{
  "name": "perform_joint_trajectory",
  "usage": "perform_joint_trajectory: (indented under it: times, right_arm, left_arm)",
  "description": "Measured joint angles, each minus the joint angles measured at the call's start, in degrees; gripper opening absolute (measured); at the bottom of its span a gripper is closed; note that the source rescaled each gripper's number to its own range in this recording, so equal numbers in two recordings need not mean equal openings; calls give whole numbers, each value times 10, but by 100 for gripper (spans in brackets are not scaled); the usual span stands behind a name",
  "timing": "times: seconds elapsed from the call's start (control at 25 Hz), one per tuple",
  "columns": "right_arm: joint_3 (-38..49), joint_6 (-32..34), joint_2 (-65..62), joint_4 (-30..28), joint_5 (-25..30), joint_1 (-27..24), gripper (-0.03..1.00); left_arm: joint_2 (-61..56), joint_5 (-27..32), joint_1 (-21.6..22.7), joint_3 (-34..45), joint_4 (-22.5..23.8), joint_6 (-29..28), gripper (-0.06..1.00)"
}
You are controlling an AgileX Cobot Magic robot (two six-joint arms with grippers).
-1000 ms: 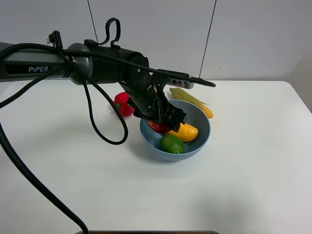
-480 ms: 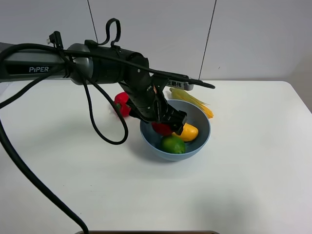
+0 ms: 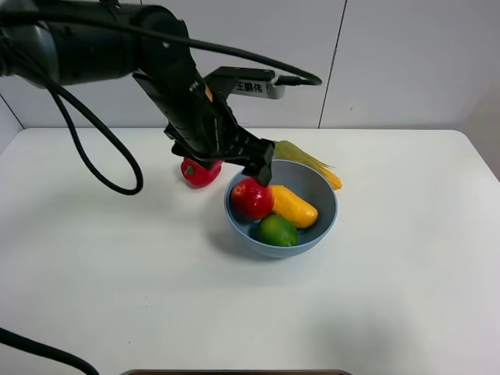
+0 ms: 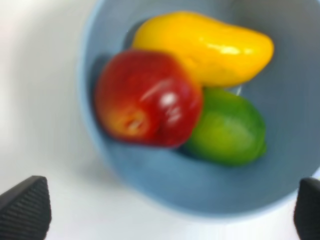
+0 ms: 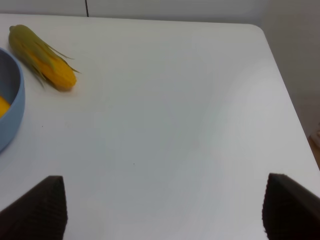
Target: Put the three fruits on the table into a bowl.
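The light-blue bowl (image 3: 328, 199) stands mid-table and holds all three fruits: the red apple (image 3: 251, 198), the yellow-orange mango (image 3: 293, 205) and the green lime (image 3: 277, 230). My left gripper (image 3: 262, 166) hangs open and empty just above the bowl's back-left rim. The left wrist view looks down on the apple (image 4: 147, 97), mango (image 4: 205, 45) and lime (image 4: 227, 127) inside the bowl (image 4: 150, 175), with the left gripper (image 4: 165, 212) spread wide. My right gripper (image 5: 165, 210) is open and empty over bare table (image 5: 175, 125); it does not show in the exterior view.
A red bell pepper (image 3: 199, 172) lies just left of the bowl, partly under my left arm. A corn cob (image 3: 312, 160) lies behind the bowl's right rim, and it also shows in the right wrist view (image 5: 42, 57). The bowl's edge (image 5: 10, 110) is at that view's side.
My left gripper let go of the apple, which now rests in the bowl beside the mango. The arm rose and drew back to the left, out of the bowl.
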Motion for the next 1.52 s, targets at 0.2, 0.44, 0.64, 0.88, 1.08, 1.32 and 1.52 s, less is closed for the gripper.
perform_joint_trajectory:
  times: [0.2,0.44,0.64,0.88,1.08,1.32,1.52]
  right_arm:
    - [0,0,0,0,0,0,51]
    - [0,0,0,0,0,0,51]
    - [0,0,0,0,0,0,51]
    - [0,0,0,0,0,0,51]
    - [0,0,0,0,0,0,51]
    - [0,0,0,0,0,0,51]
    - [0,0,0,0,0,0,51]
  left_arm:
    - [-49,65,32,0,21,0,98]
    - [-92,129,64,0,59,0,98]
    - [-117,195,100,2,90,-20,98]
    - [-196,201,105,46,167,-58,98]
    - [-296,201,105,114,222,-99,98]
    - [-426,203,136,226,239,-126,98]
    - [-543,203,222,330,199,-108,98]
